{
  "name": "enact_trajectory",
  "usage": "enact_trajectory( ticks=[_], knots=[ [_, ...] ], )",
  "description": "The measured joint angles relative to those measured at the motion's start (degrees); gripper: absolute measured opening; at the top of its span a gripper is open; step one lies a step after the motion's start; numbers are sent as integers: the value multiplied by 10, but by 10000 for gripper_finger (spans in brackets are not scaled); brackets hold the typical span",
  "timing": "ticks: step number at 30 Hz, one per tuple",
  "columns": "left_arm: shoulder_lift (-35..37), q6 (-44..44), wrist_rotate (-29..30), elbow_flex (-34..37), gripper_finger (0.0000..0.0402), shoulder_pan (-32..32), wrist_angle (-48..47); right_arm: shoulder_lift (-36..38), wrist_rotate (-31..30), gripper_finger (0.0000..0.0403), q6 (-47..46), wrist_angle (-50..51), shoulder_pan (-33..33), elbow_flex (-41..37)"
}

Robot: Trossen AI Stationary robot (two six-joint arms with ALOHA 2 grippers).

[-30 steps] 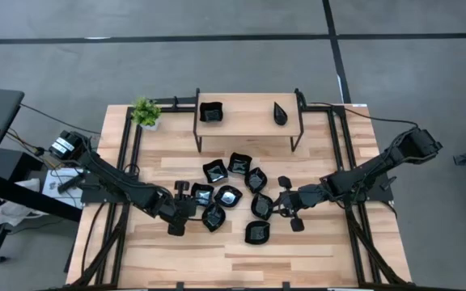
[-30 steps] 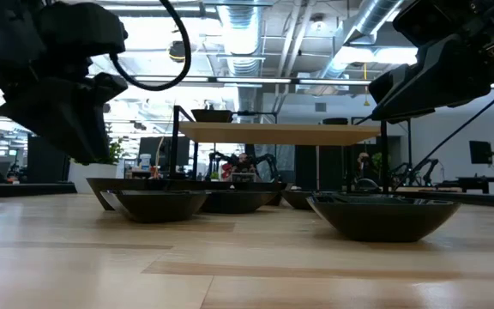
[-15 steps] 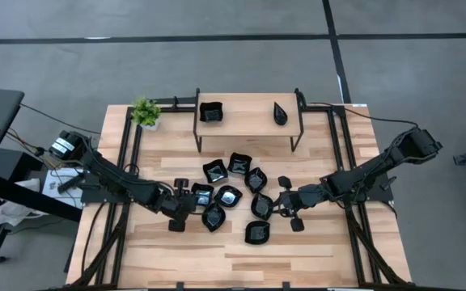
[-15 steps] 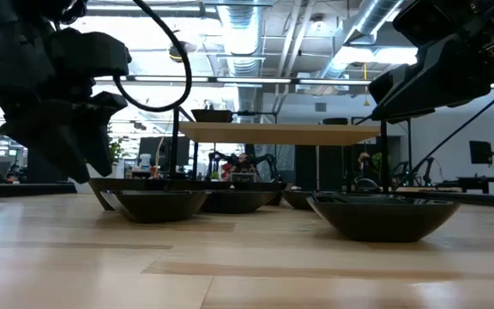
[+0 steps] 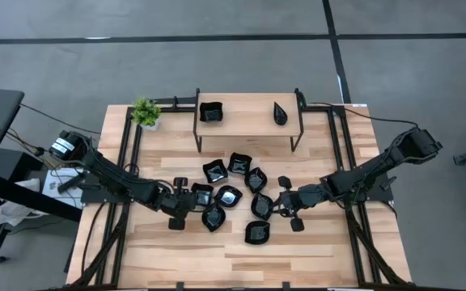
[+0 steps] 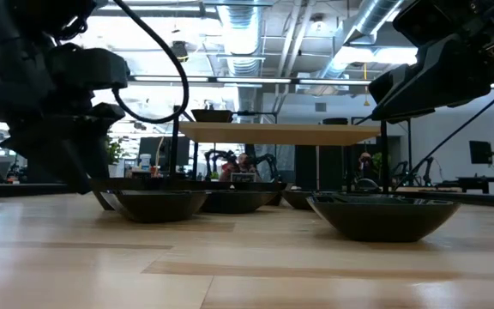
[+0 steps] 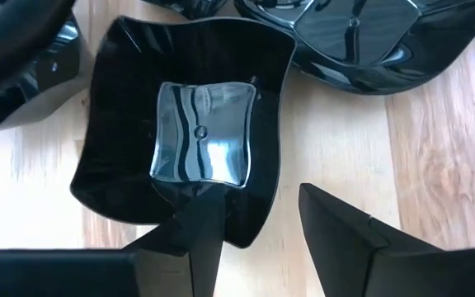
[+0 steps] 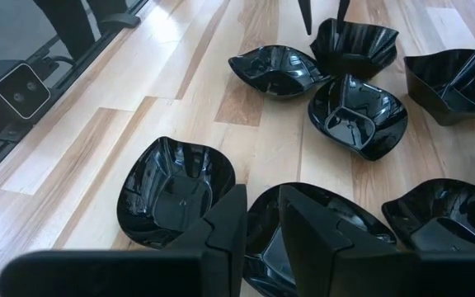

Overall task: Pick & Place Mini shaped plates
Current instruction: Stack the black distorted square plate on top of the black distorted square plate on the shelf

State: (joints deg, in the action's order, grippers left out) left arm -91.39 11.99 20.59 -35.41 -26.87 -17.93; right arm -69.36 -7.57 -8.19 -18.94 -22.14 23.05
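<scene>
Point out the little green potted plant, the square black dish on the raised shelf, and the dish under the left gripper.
Small green potted plant (image 5: 145, 111), high view, on its leaves.
Square glossy black dish on the wooden shelf (image 5: 210, 111), high view, on its centre.
Square glossy black dish below the left gripper's fingers (image 7: 203, 132), left wrist view, on its flat shiny base.

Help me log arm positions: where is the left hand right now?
In the high view the left hand sits low at the left edge of the plate cluster, open around the rim of a square plate.
</scene>
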Motion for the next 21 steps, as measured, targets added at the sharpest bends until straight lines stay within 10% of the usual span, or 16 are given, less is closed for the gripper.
enact_trajectory(
  ticks=[21],
  knots=[
    [0, -2, 8, 6, 68, 0, 18, 0, 0, 70, 0, 0, 0, 0]
  ],
)
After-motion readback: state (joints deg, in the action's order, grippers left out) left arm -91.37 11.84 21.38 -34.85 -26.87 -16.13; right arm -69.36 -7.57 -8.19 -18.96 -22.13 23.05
